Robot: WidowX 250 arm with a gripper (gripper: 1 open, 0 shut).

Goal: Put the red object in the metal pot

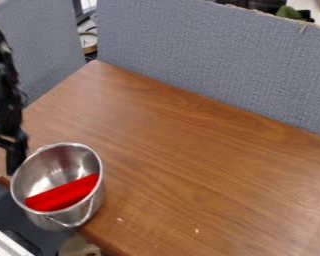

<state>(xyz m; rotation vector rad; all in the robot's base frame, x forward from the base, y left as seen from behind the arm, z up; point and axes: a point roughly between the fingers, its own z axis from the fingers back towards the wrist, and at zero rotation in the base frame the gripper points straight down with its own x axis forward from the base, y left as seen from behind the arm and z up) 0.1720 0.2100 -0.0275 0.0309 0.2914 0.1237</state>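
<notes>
Red object lay inside the metal pot, resting on the pot's floor and leaning toward the near wall, its long axis running diagonally from lower left to upper right. No part of it projected above the rim. The pot stood upright on the wooden table, close to the table's near-left corner, with its open mouth facing up and its polished inner wall reflecting red beneath the bar.

The gripper hung at the far left edge of the view, just beside the pot's left rim and outside the bowl, pointing steeply downward. Its dark body blurred into the arm above it, and the fingertips were hard to separate against the shadowed edge of the table; the jaws stood spread and nothing was held between them. Whether the tool touched the pot's rim could not be determined.

A grey fabric partition ran behind the table along its far side. The rest of the tabletop showed bare wood grain.
</notes>
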